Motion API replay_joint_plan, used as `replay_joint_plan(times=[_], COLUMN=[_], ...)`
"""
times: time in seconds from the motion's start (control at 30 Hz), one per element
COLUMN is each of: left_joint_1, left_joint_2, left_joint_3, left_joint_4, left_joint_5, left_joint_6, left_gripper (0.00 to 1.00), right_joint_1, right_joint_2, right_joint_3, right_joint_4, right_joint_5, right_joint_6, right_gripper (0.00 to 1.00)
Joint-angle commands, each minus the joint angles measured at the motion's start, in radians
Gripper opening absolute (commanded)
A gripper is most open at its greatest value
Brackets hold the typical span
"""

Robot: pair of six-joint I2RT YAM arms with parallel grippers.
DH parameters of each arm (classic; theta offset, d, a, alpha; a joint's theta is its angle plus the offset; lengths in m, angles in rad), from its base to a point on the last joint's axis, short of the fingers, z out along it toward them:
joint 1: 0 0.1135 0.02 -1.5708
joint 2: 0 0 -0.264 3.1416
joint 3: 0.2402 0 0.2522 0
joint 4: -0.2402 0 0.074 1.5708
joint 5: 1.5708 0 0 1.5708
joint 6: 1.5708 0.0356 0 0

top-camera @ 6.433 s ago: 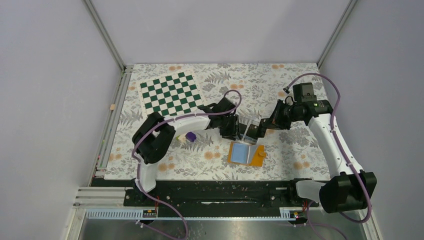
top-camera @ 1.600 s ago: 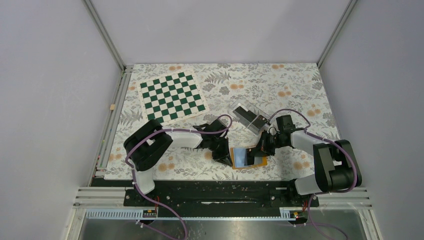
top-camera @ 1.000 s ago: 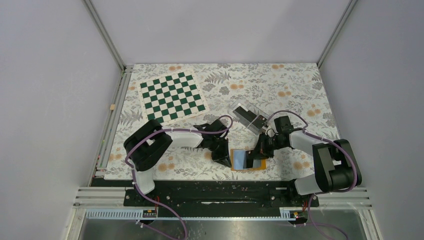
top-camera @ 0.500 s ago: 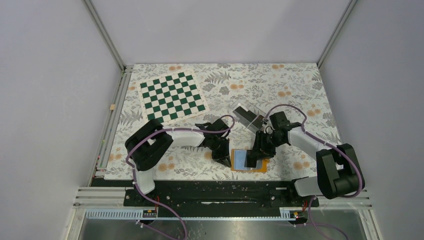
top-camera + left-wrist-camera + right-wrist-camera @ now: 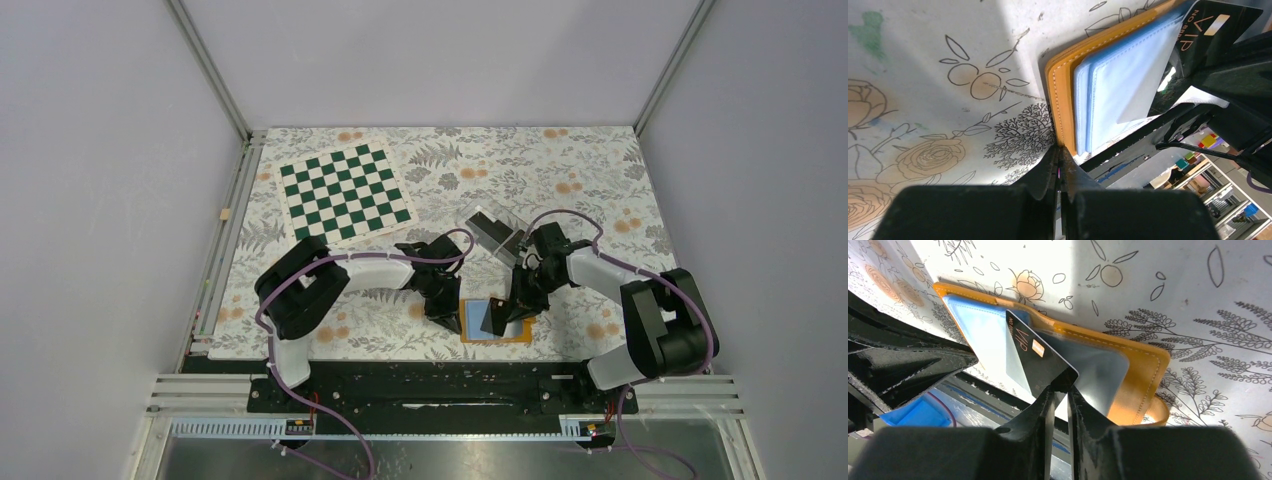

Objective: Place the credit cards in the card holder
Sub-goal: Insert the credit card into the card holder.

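Right gripper (image 5: 1058, 386): slightly open at credit card (image 5: 1034, 361) edge.
Credit card: stiff, thin, likely slick; hold by edge.
Left gripper (image 5: 1058, 156): closed, tips against card holder (image 5: 1061, 87).

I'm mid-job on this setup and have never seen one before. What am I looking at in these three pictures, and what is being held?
Two robot arms, each ending in a two-finger gripper, are bolted at the table's near edge. The wide picture looks down from above and behind them. The other two come from cameras on the left and right wrists, so each shows its own fingers at the bottom.

On the flowered table lie a green checkerboard mat, a clear plastic box and the open orange card holder. The right gripper is slightly open at the edge of a black credit card, over the open holder. The left gripper is closed, its tips at the holder's orange edge, apparently steadying it.
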Motion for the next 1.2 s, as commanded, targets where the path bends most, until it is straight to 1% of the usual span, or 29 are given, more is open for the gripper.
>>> replay_joint_plan(times=[0.0, 0.03, 0.1, 0.17, 0.2, 0.3, 0.37, 0.53, 0.57, 0.77, 0.97, 1.17], left_joint_1=[0.002, 0.001, 0.001, 0.002, 0.002, 0.001, 0.002, 0.001, 0.000, 0.001, 0.001, 0.000], left_joint_2=[0.034, 0.036, 0.037, 0.037, 0.036, 0.035, 0.036, 0.038, 0.038, 0.041, 0.046, 0.047], left_joint_3=[0.003, 0.002, 0.002, 0.002, 0.003, 0.002, 0.003, 0.005, 0.005, 0.007, 0.012, 0.019], left_joint_4=[-0.067, -0.067, -0.067, -0.071, -0.074, -0.075, -0.075, -0.074, -0.075, -0.075, -0.076, -0.090], left_joint_5=[-0.129, -0.129, -0.130, -0.134, -0.136, -0.137, -0.137, -0.135, -0.135, -0.134, -0.129, -0.133], left_joint_6=[0.042, 0.042, 0.045, 0.048, 0.050, 0.050, 0.050, 0.052, 0.052, 0.052, 0.052, 0.059], left_gripper=[0.00, 0.00, 0.00, 0.00, 0.00, 0.00, 0.00, 0.00, 0.00, 0.00, 0.00, 0.00], right_joint_1=[0.016, 0.017, 0.017, 0.016, 0.017, 0.016, 0.015, 0.014, 0.014, -0.013, -0.074, -0.104], right_joint_2=[0.000, -0.006, -0.017, -0.034, -0.049, -0.099, -0.125, -0.148, -0.146, -0.125, -0.125, -0.159], right_joint_3=[0.016, 0.015, 0.013, 0.006, -0.003, -0.046, -0.080, -0.140, -0.151, -0.184, -0.254, -0.332], right_joint_4=[-0.015, -0.018, -0.021, -0.017, -0.009, 0.047, 0.091, 0.139, 0.154, 0.259, 0.385, 0.534], right_joint_5=[0.008, 0.010, 0.008, 0.006, 0.005, 0.004, 0.006, 0.056, 0.059, 0.023, -0.055, -0.106], right_joint_6=[-0.006, -0.005, -0.001, 0.010, 0.023, 0.079, 0.125, 0.209, 0.219, 0.255, 0.296, 0.352], right_gripper=[0.18, 0.14, 0.10, 0.09, 0.11, 0.30, 0.39, 0.52, 0.53, 0.53, 0.44, 0.42])
